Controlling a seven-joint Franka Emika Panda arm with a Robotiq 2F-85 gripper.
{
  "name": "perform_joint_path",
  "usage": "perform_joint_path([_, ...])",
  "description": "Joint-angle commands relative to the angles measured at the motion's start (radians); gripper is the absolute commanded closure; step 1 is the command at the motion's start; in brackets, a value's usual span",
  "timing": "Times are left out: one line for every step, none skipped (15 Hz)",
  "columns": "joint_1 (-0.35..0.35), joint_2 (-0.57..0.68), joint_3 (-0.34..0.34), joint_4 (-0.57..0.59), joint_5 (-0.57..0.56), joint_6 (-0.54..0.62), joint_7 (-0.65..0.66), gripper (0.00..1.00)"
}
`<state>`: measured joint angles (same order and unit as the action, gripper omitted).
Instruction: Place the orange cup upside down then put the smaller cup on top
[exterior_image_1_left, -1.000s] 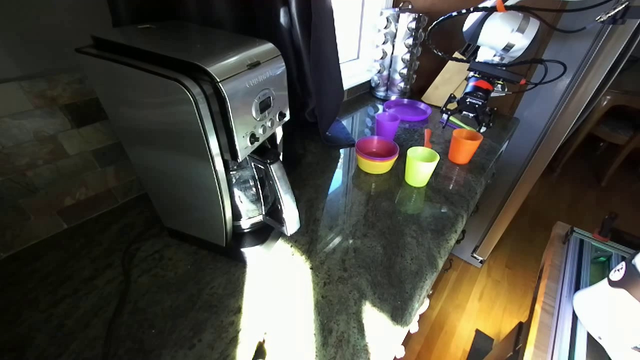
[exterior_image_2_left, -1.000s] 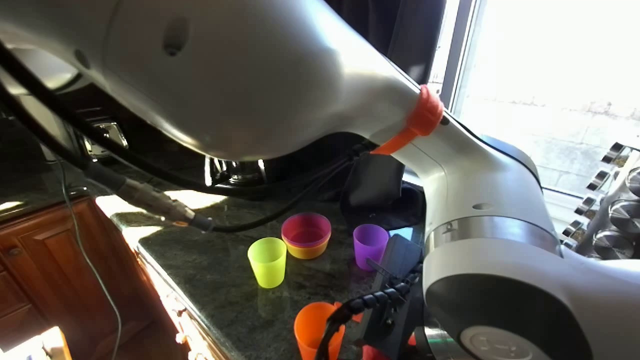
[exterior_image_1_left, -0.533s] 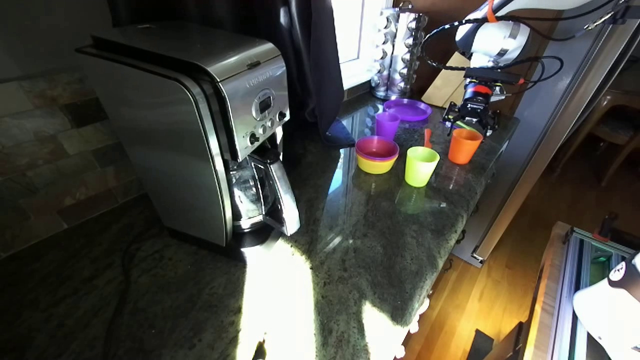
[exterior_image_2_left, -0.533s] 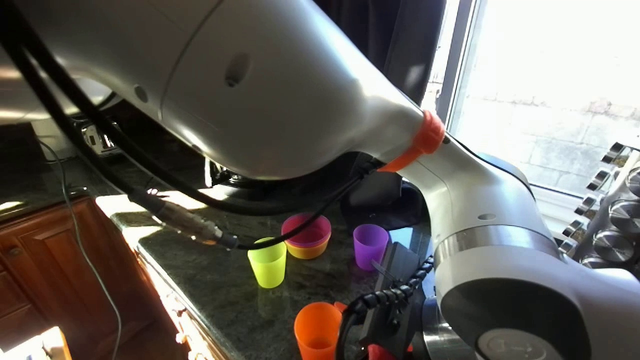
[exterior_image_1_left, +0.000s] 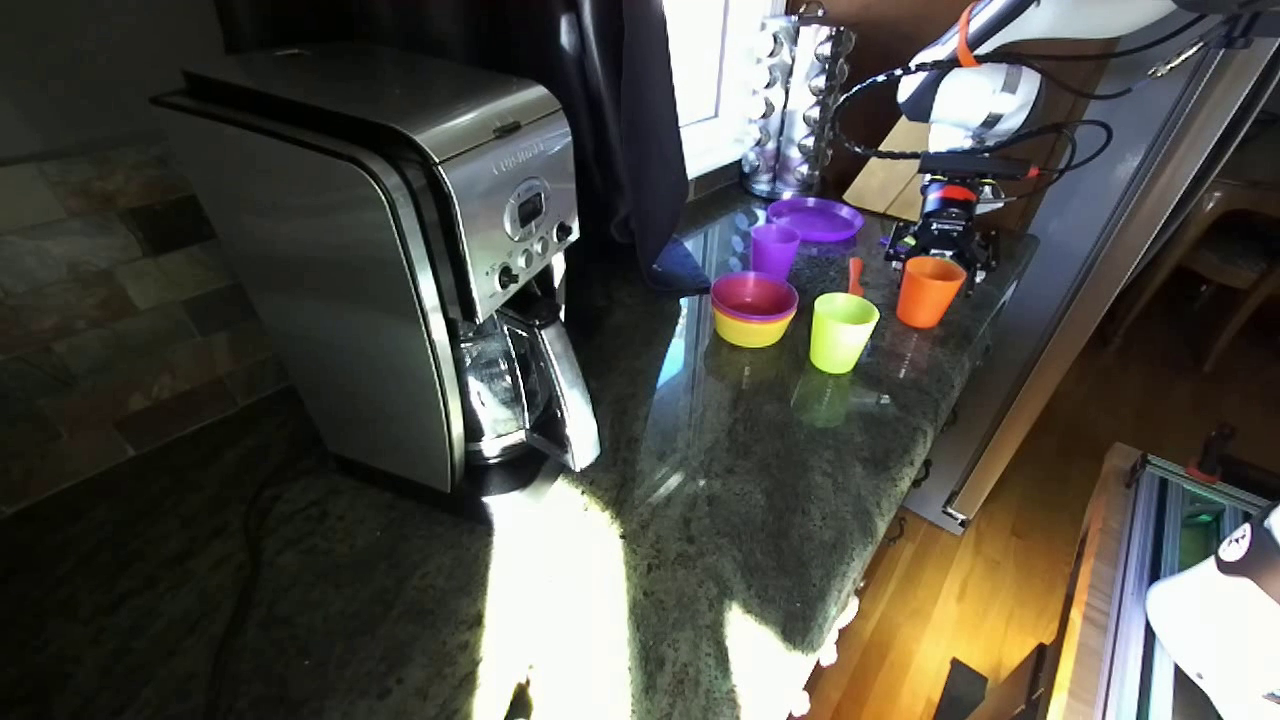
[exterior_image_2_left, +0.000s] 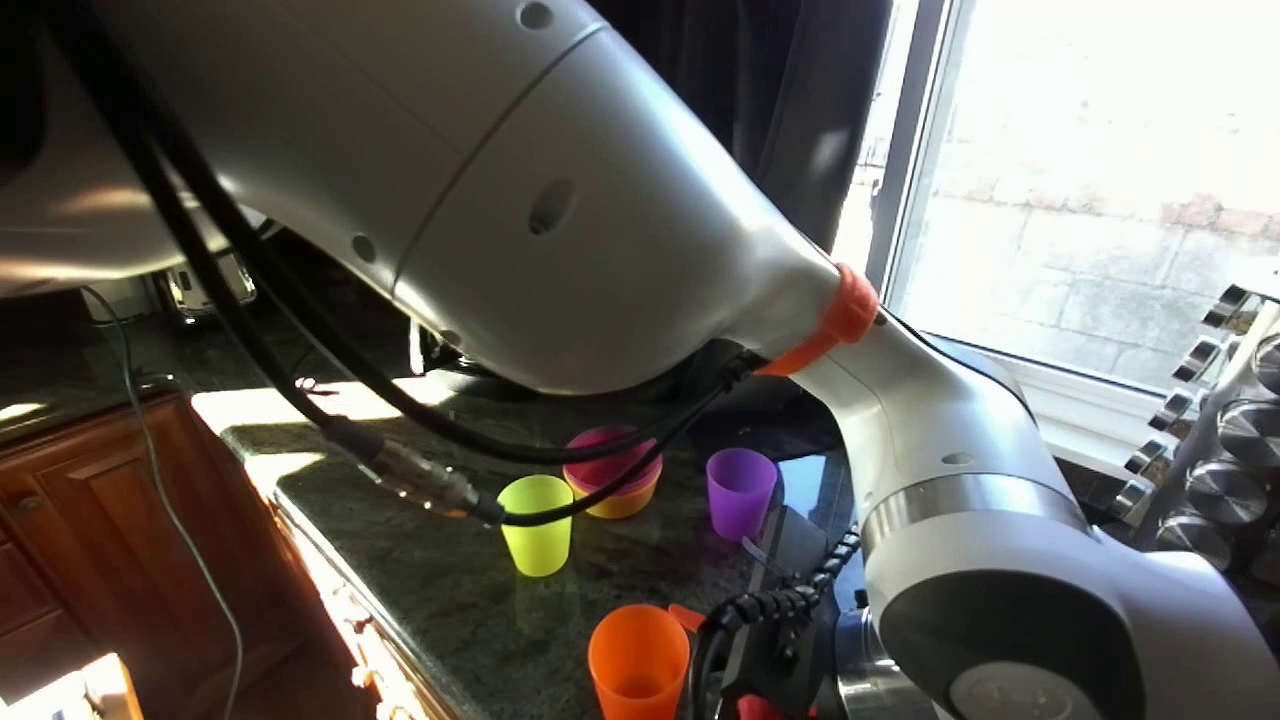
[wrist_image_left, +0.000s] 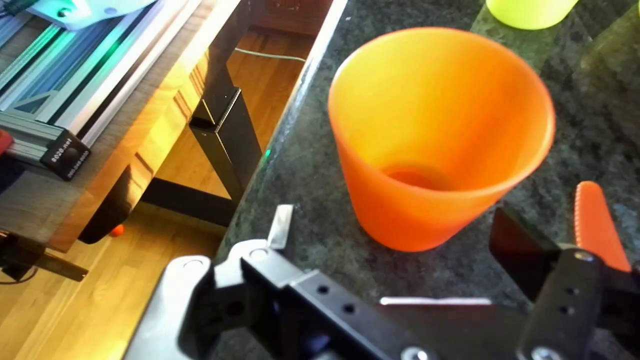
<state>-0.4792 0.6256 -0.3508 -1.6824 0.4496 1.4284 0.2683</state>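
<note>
"How does the gripper (wrist_image_left: 395, 234) stand?"

"Its two fingers (wrist_image_left: 522, 252) are spread wide apart, and nothing is held between them."

"Where is the orange cup (wrist_image_left: 437, 215)?"

"Just beyond the fingers in the wrist view, upright with its mouth facing up, on a dark stone counter (exterior_image_1_left: 760, 480). An orange utensil (wrist_image_left: 597, 225) lies to its right there."

"And farther out?"

"In an exterior view, a lime green cup (exterior_image_1_left: 842, 335) stands upright, nearer and to the left of the orange one. Farther left are stacked bowls (exterior_image_1_left: 752, 333); behind them, a purple cup (exterior_image_1_left: 775, 250), then a purple plate (exterior_image_1_left: 815, 222). A coffee maker (exterior_image_1_left: 375, 265) fills the near left."
</note>
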Motion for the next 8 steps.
perform_joint_path([-0.017,0.024,0.02,0.016,0.022,-0.039,0.0,0.0])
perform_joint_path([-0.018,0.027,0.022,0.017,0.022,-0.047,-0.005,0.0])
perform_joint_path([-0.017,0.028,0.021,0.016,0.021,-0.051,-0.003,0.0])
perform_joint_path([-0.016,0.029,0.021,0.012,0.02,-0.052,-0.004,0.0])
perform_joint_path([-0.017,0.031,0.02,0.012,0.021,-0.053,-0.004,0.0])
perform_joint_path([-0.018,0.036,0.021,0.013,0.025,-0.054,-0.004,0.0])
perform_joint_path([-0.018,0.04,0.021,0.014,0.027,-0.051,-0.003,0.0])
perform_joint_path([-0.019,0.044,0.024,0.014,0.03,-0.052,-0.006,0.06])
